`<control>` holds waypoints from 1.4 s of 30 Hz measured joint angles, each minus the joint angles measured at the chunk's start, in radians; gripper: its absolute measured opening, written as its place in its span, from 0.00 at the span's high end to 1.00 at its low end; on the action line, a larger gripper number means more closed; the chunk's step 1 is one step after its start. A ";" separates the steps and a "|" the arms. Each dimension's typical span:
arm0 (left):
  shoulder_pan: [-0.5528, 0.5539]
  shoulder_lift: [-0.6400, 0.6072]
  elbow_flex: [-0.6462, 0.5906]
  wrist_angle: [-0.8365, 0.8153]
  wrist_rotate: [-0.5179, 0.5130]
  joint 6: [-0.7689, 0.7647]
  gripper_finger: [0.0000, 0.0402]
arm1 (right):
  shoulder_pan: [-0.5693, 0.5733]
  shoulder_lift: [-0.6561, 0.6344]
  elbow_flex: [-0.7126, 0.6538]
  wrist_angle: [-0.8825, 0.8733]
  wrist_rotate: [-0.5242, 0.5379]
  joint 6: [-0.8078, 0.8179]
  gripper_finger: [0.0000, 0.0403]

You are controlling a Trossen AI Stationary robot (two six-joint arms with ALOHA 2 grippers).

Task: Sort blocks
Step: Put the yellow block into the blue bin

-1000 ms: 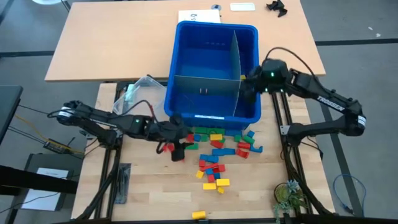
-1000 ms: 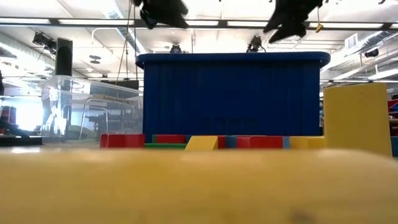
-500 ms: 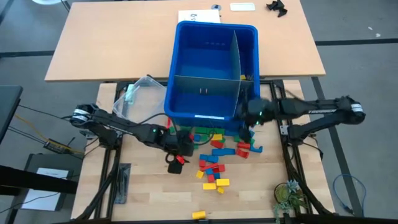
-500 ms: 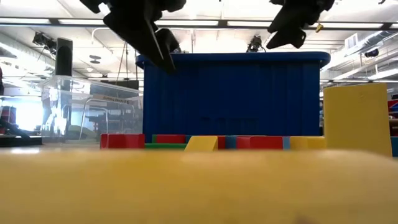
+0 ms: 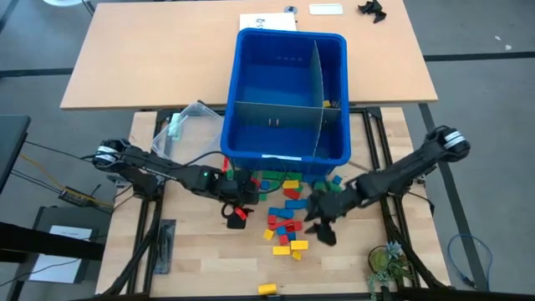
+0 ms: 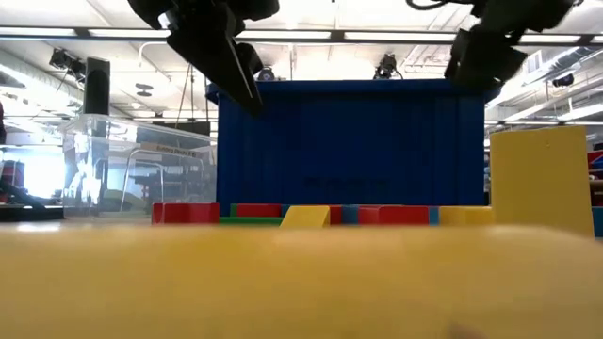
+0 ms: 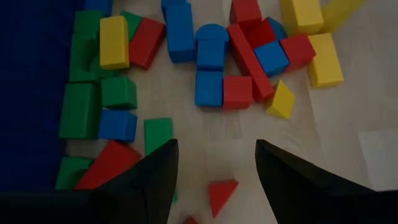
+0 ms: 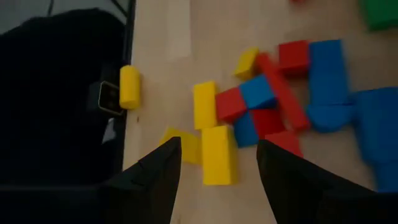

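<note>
Several red, yellow, blue and green blocks (image 5: pixel 288 199) lie scattered on the wooden table in front of the blue bin (image 5: pixel 251 92). My left gripper (image 5: pixel 236 211) hangs open over the pile's left edge, pointing steeply down. A small red wedge block (image 7: pixel 221 194) lies on the table between and below its fingers (image 7: pixel 155 180). My right gripper (image 5: pixel 323 229) hangs open above the pile's near right part. In the right wrist view a yellow block (image 8: pixel 217 155) lies on the table below its open fingers (image 8: pixel 155 177).
The divided blue bin stands at the far side of the pile. A clear tub (image 5: pixel 191 125) stands to the bin's left. One yellow block (image 5: pixel 267 288) lies alone near the table's front edge. A small plant (image 5: pixel 386 263) sits at the near right corner.
My right gripper has swung from over the bin's right compartment toward the table's near edge and down, and now hangs over the blocks. My left gripper has sunk a little and tipped more steeply down over the red wedge.
</note>
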 joint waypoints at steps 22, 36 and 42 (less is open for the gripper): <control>0.000 0.000 0.000 0.061 -0.020 -0.107 0.45 | 0.205 0.330 0.001 0.094 0.254 -0.217 0.32; 0.000 0.000 0.000 0.070 -0.030 -0.111 0.45 | 0.184 0.379 0.001 0.157 0.289 -0.347 0.60; 0.000 0.000 0.000 0.069 -0.034 -0.112 0.45 | 0.185 0.357 0.001 0.139 0.292 -0.346 0.67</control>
